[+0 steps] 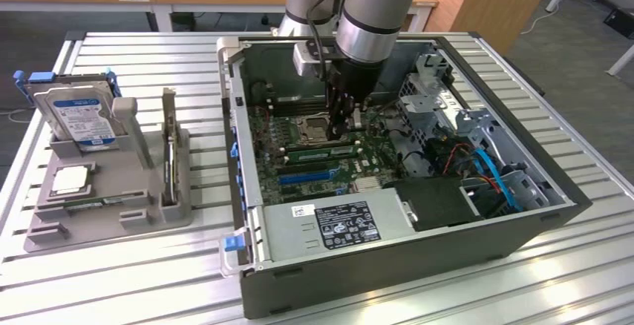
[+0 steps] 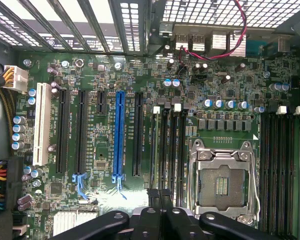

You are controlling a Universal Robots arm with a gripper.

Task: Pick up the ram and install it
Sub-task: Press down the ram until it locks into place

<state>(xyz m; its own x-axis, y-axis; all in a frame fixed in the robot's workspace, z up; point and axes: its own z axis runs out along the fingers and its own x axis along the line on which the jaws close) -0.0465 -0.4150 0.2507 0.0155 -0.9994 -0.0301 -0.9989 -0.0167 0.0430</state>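
Counter (image 1: 129, 273): ribbed metal slats under everything; wooden desks behind, along the top of the exterior frame.
Computer case (image 1: 396, 266): open tower lying on its side, centre to right of the exterior frame, motherboard (image 1: 327, 173) facing up.
Arm: comes down from the top centre of the exterior frame into the case.
Pincer (image 1: 347, 132) (image 2: 160, 196): clenched, black tips pressed together with nothing seen between them, low over the memory slots just beside the empty processor socket (image 1: 315, 126) (image 2: 222, 182).
Ram (image 1: 319, 149) (image 2: 154, 150): green stick standing on edge in a slot next to the socket, at the middle of the exterior frame, right under the pincer tips; contact between tips and stick impossible to tell.
Power supply (image 1: 337, 225): grey box with a black label, lower centre of the case.
Parts holder (image 1: 139, 206): grey stand at the left of the exterior frame, well apart from the pincer.
Hard drive (image 1: 79, 117): upright in the holder, blue label.
Processor chip (image 1: 70, 180): square, silver, flat on the holder.
Expansion card (image 1: 171, 147): on edge in the holder.
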